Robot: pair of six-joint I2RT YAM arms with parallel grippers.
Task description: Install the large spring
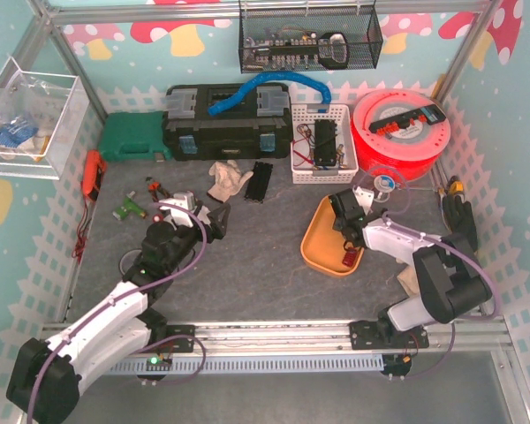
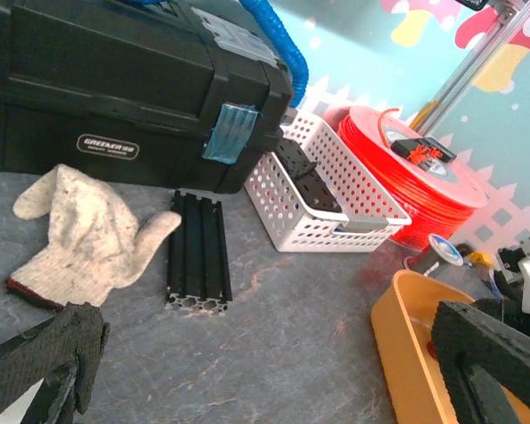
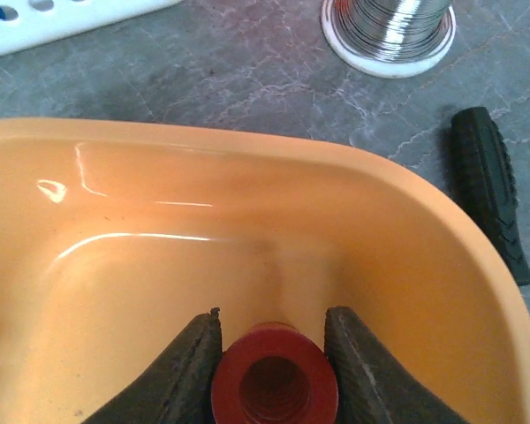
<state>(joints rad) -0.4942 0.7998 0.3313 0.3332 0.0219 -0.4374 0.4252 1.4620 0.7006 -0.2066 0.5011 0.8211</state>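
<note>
The large red spring (image 3: 274,380) stands end-on in the right wrist view, inside the orange tray (image 3: 247,177). My right gripper (image 3: 272,322) is shut on it, with one black finger pressed against each side. In the top view this gripper (image 1: 340,210) is over the tray's (image 1: 316,238) far end and hides the spring. My left gripper (image 1: 214,221) is open and empty, well above the grey mat. Its fingers (image 2: 44,362) stand wide apart in the left wrist view, with the tray's rim (image 2: 406,344) next to the right one.
A black toolbox (image 1: 225,124), white basket (image 1: 322,141) and red filament reel (image 1: 399,132) line the back. A work glove (image 2: 79,230) and black extrusion (image 2: 197,252) lie ahead of the left gripper. A solder spool (image 3: 389,31) and black handle (image 3: 488,190) lie beyond the tray. Another red part (image 1: 351,259) lies in the tray.
</note>
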